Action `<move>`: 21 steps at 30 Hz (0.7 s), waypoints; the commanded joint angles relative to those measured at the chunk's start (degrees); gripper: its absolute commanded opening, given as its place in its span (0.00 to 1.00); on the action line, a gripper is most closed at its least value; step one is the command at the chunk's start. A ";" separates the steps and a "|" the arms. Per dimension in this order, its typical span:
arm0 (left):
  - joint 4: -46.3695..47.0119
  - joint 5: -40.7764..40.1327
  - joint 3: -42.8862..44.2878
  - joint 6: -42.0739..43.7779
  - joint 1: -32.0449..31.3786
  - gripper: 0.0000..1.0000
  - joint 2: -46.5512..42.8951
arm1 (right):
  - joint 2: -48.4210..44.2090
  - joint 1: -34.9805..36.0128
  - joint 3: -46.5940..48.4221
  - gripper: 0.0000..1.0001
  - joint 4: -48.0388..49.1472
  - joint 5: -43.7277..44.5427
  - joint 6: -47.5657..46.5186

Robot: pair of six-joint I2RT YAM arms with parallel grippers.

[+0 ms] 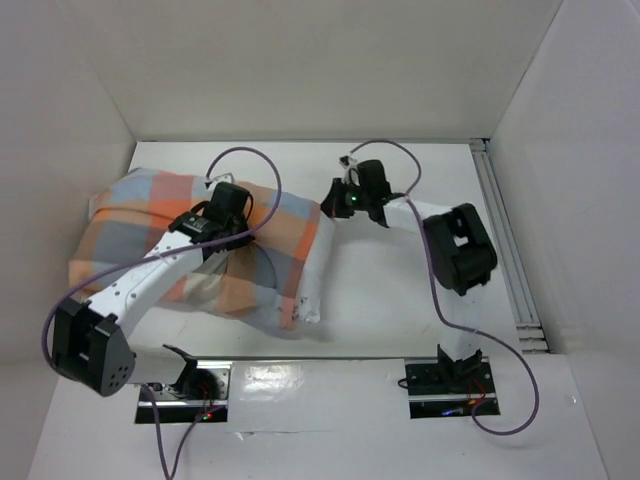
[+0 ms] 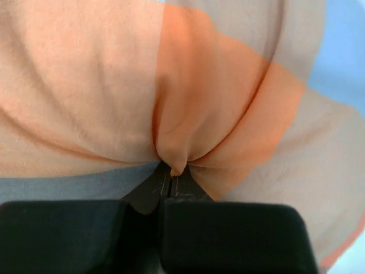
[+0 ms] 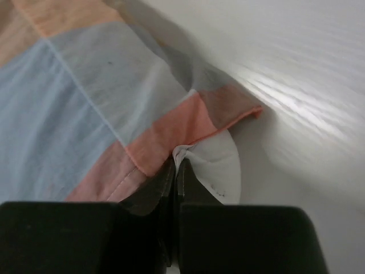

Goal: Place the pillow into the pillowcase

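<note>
Mostly sheathed. Top view: pillowcase (image 1: 200,240) covers pillow (image 1: 310,288), whose white edge pokes from the sleeve's open end. Left wrist: left gripper (image 2: 173,171) clenched on a pinch of orange cloth atop the pillowcase. Right wrist: right gripper (image 3: 175,162) clenched on the pillow corner (pillowcase hem beside it). Next, likely: draw hem over the exposed edge.

surface: white table (image 1: 400,300) | on it: checked pillowcase (image 1: 120,230), left half | pillow (image 1: 313,285) edge protruding right
</note>
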 commanded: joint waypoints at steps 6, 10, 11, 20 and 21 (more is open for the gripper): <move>10.39 14.77 20.19 12.55 -2.97 0.00 17.14 | -33.11 -4.22 -29.21 0.00 6.94 5.09 6.17; 11.09 12.51 27.14 15.01 -3.68 0.00 18.57 | -44.66 0.43 -37.39 0.00 3.94 14.48 7.30; 12.48 12.50 27.15 15.63 -3.68 0.00 18.57 | -46.51 1.40 -39.40 0.00 3.15 16.17 8.01; 8.46 5.41 12.85 16.09 -3.68 0.95 -3.55 | -50.92 3.52 -39.25 0.00 -1.78 19.87 6.87; 7.23 3.38 10.13 14.07 -3.68 0.95 -9.67 | -50.23 3.52 -38.29 0.00 -1.78 19.87 6.87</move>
